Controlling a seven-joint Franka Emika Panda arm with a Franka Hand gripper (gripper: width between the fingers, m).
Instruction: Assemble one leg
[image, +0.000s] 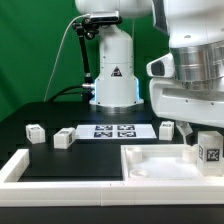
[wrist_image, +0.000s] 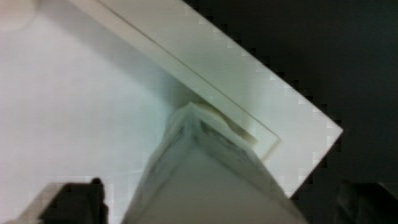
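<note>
Arm low at ext. view's right, claw clamped on leg over tray.

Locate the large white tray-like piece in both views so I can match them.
Exterior view: the tray-like piece lies in the foreground toward the exterior view's right, near the tagged leg.
Wrist view: the tray-like piece fills most of the picture.
Shared landmark: the black table bordering its corner.

White leg, seemingly black-and-white tag
</note>
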